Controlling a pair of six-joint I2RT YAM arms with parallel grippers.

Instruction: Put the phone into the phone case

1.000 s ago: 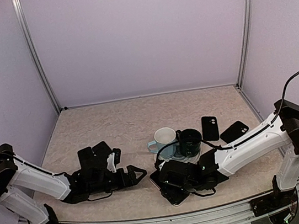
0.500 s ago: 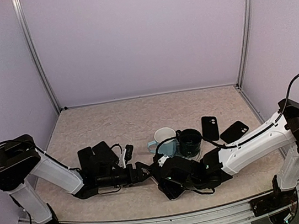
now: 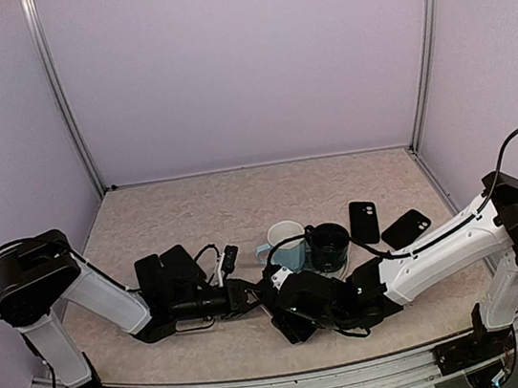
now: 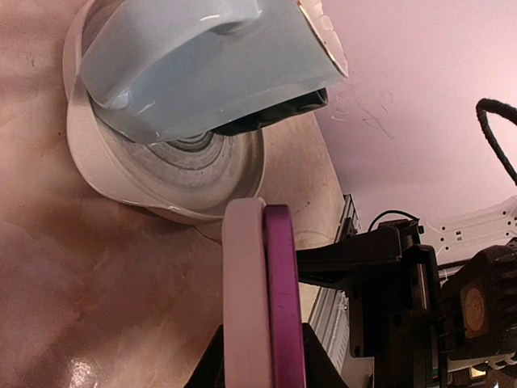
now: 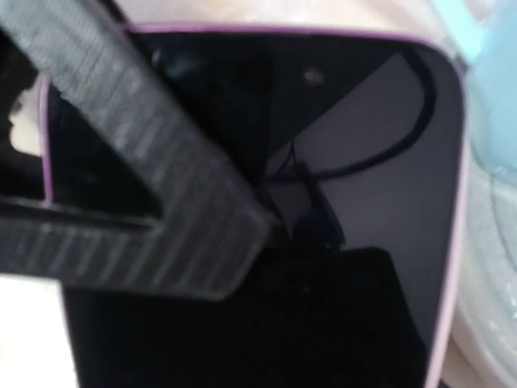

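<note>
Closure of your left gripper [image 3: 246, 298] is the news. A second ago it hung wide open, well to the left of the phone [image 5: 347, 202]. Now that arm has stretched toward the middle of the table [image 3: 194, 213] and the claw has pinched in.

The left wrist camera shows a thin slab standing edge-on between the claw's dark fingers. The phone's purple edge is pressed flat against a pale layer, probably the phone case [image 4: 245, 299], though this tight side view leaves that unsure. In the right wrist camera, the same purple rim runs round the dark screen, with a ridged black finger lying across the glass.

So the left claw is gripping the phone by its two faces, and both arms now meet on it. This suggests the seating step is under way, not finished.

The phone is low over the table's near edge, about midway along it. It is just in front of the saucer [image 4: 137, 182] that carries the pale blue mug [image 4: 202, 56].

Your left arm lies low and nearly flat, forearm pointing right. Your right arm reaches in from the right edge, with the right gripper [image 3: 291, 313] over the phone. These views do not show whether that gripper's jaws are pressing on the phone.
</note>
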